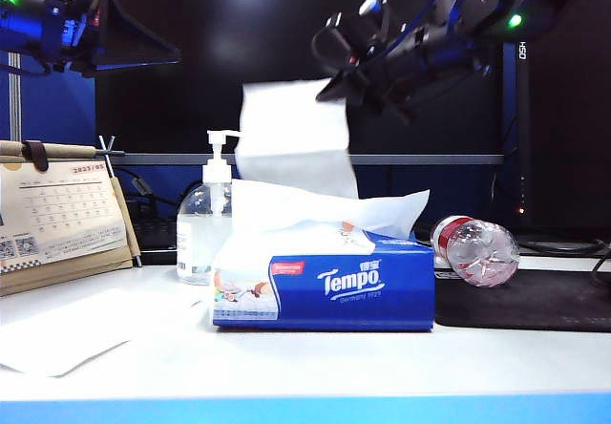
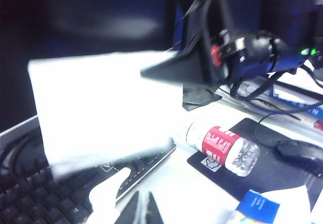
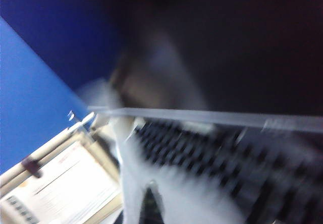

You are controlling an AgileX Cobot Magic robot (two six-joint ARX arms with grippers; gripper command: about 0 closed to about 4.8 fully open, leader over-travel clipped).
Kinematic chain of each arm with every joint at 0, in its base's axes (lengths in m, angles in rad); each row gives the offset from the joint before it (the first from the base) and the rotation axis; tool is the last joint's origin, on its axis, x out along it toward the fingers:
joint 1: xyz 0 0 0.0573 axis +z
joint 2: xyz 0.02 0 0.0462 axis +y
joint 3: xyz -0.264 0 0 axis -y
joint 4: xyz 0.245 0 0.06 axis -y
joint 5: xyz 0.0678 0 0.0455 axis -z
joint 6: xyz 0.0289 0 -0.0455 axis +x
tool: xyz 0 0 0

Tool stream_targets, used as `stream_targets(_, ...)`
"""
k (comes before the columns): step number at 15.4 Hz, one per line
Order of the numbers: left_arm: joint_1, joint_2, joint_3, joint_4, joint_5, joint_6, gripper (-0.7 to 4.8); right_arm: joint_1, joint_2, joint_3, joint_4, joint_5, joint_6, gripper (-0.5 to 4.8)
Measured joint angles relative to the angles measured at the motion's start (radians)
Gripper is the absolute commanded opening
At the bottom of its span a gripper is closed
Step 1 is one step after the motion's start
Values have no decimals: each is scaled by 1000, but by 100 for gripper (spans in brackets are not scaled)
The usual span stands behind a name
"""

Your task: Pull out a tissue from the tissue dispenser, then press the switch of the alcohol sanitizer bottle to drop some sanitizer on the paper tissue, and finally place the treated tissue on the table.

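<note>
The white tissue hangs in the air above the blue Tempo tissue dispenser, pinched at its upper corner by my right gripper, which is shut on it. The left wrist view shows the same tissue held by the right gripper. The right wrist view is blurred, with the tissue hanging from the right gripper. The clear alcohol sanitizer bottle with its white switch stands left of the dispenser. My left gripper hovers high at the upper left, shut and holding nothing.
A desk calendar leans at the left. Another white sheet lies flat on the table. A red-labelled water bottle lies on the black mat. A keyboard and a mouse sit behind.
</note>
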Motion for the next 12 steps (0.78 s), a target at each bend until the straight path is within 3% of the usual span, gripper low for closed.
stream_targets(3, 0, 0, 0, 0, -19, 26, 21, 28, 2, 0, -7, -67, 60, -1)
stream_targets(6, 0, 3, 0, -1, -20, 27, 21, 54, 2, 0, 43, -182, 199, -1)
stream_targets(12, 0, 4, 0, -1, -20, 36, 21, 61, 2, 0, 115, -228, 382, -1)
